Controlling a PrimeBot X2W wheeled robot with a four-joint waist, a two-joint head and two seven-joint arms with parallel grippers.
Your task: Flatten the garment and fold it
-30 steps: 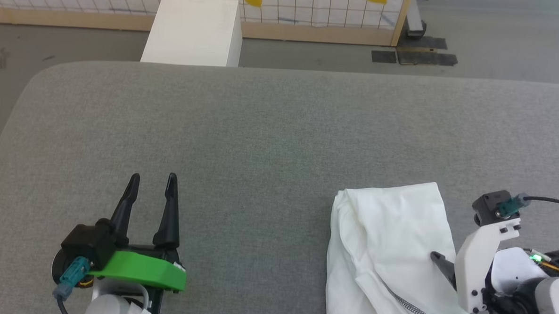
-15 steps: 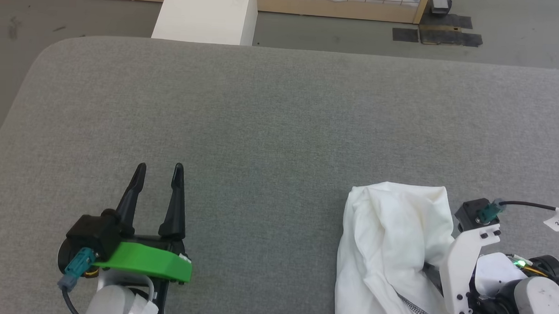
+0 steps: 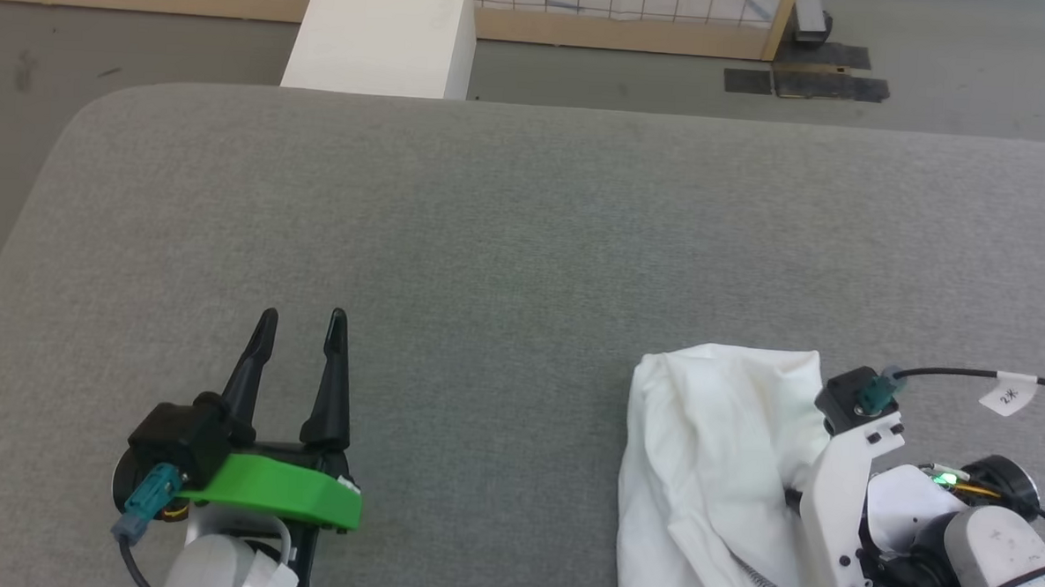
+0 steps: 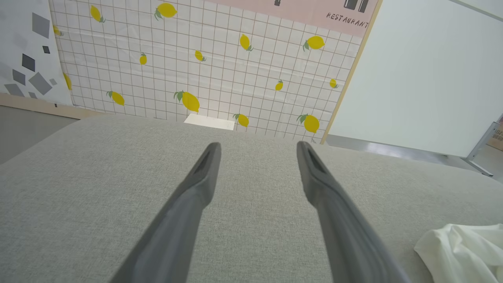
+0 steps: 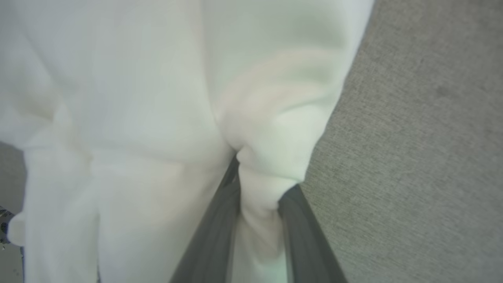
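The garment point(image 3: 710, 443) is a crumpled white shirt lying at the near right of the grey padded table point(image 3: 525, 223), with a dark zigzag seam point(image 3: 765, 586) at its near edge. My right gripper point(image 5: 259, 184) comes in from the shirt's right side. In the right wrist view its two dark fingers point(image 5: 212, 236) are shut on a bunched fold of the garment point(image 5: 137, 98). My left gripper point(image 3: 301, 315) rests at the near left over bare table, open and holding nothing. In the left wrist view the left gripper point(image 4: 258, 145) stands wide, with the garment point(image 4: 463, 247) at the lower right corner.
A rigid white box point(image 3: 384, 32) stands on the floor beyond the table's far edge. Black mats point(image 3: 805, 81) lie on the floor at the far right. A lemon-patterned tiled wall point(image 4: 196, 70) stands behind. The table's far left corner point(image 3: 98, 125) is rounded.
My right gripper has pushed left into the garment and closed on a fold, bunching the cloth. The head camera has shifted a little. The left gripper has stayed put and open.
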